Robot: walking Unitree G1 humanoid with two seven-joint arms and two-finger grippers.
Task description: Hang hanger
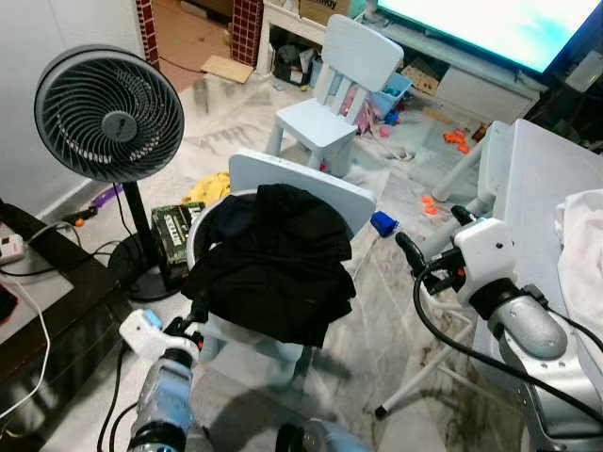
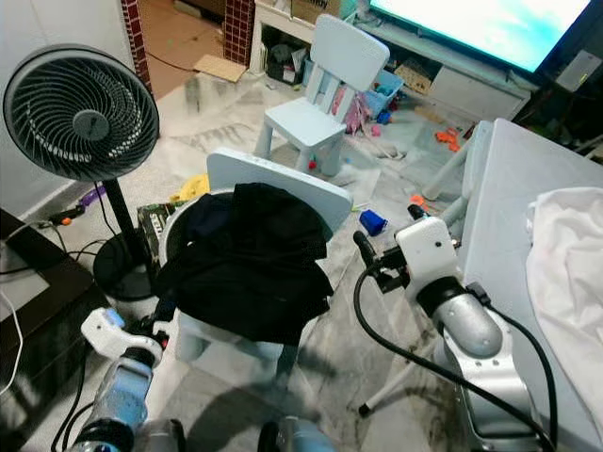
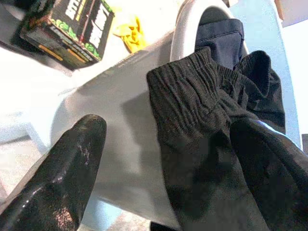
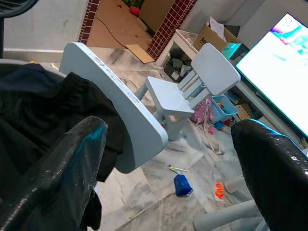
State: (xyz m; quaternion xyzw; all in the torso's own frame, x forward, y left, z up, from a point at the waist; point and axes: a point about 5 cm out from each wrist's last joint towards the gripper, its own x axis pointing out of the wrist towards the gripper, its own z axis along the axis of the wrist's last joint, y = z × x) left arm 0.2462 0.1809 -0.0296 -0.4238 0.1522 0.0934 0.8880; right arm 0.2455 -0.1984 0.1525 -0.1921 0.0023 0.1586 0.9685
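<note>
No hanger can be picked out. What sits in front of the robot is a heap of black clothes (image 1: 273, 259) piled in a white basket (image 1: 196, 240) on a small pale blue chair (image 1: 325, 193). If a hanger is there, it is hidden under or inside the heap.

The heap lies just ahead of the left gripper (image 3: 163, 159), a little to its right. That gripper is low at the near left of the chair, with its fingers spread wide and nothing gripped between them. One finger is on the waistband of the black clothes; the other hangs beside the chair.

The right gripper (image 4: 168, 163) is up on the right, near the grey table (image 1: 542, 179). It is wide open too and holds nothing.

So the left arm is much nearer. I think it only needs to close on the cloth.
</note>
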